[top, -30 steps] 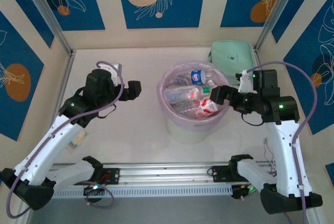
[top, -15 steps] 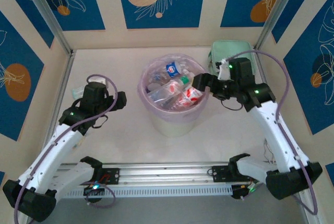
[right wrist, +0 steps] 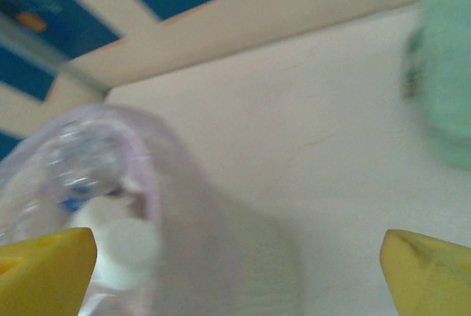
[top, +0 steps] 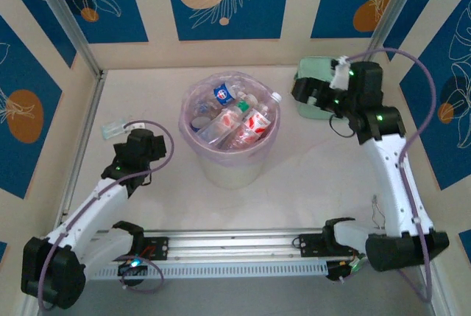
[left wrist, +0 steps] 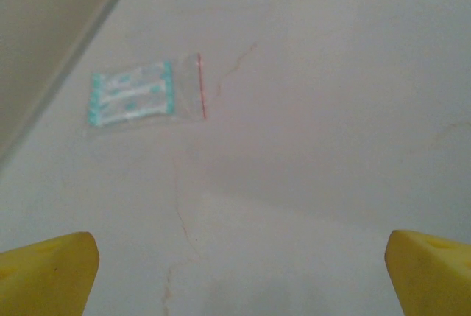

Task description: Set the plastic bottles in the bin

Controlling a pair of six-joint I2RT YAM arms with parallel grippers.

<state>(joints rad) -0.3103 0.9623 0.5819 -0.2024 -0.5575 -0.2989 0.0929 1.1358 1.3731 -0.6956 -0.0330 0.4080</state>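
The bin (top: 221, 165) is a round white bucket with a pink-lilac liner, standing mid-table. Several plastic bottles (top: 243, 118) lie heaped in it, with red-white and blue labels; one white cap (top: 276, 97) pokes over the right rim. My right gripper (top: 303, 89) hovers open to the right of the bin, apart from it. The right wrist view is blurred and has the bin (right wrist: 213, 242) and a white cap (right wrist: 121, 253) at left between the open gripper (right wrist: 239, 275). My left gripper (top: 143, 141) is open left of the bin, and holds nothing (left wrist: 239, 279).
A mint green zip case (top: 318, 73) sits at the back right, partly under my right arm, and appears as a blur (right wrist: 445, 88) in the right wrist view. A small flat clear packet (top: 116, 126) (left wrist: 143, 95) lies near the left wall. Walls enclose the table.
The bin has slid left across the table. My right gripper pulled back from its rim toward the mint case. My left arm drew back toward the near left.
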